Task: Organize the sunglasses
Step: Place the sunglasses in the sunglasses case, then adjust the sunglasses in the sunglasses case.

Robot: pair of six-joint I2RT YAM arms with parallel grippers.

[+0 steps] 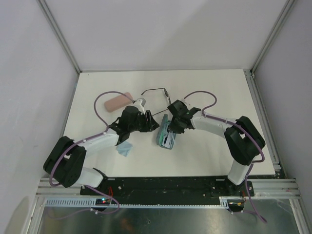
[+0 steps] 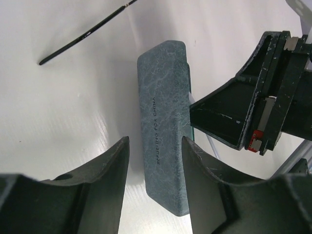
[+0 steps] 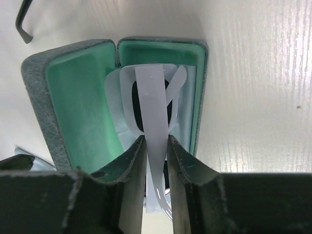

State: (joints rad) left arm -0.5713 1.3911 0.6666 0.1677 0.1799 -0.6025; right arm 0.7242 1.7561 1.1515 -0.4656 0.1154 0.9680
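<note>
Inside the open blue-grey case (image 3: 36, 97), the white sunglasses (image 3: 151, 97) are clamped lengthwise by one temple in the right gripper (image 3: 156, 141); the left gripper (image 2: 153, 144) is spread just short of the case.

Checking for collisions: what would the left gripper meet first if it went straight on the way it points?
Probably the blue-grey case, whose shell lies ahead of the fingers of the left gripper; depth is unclear.

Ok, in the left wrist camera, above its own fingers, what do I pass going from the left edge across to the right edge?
An arm of the black sunglasses → the blue-grey case → the right gripper.
</note>
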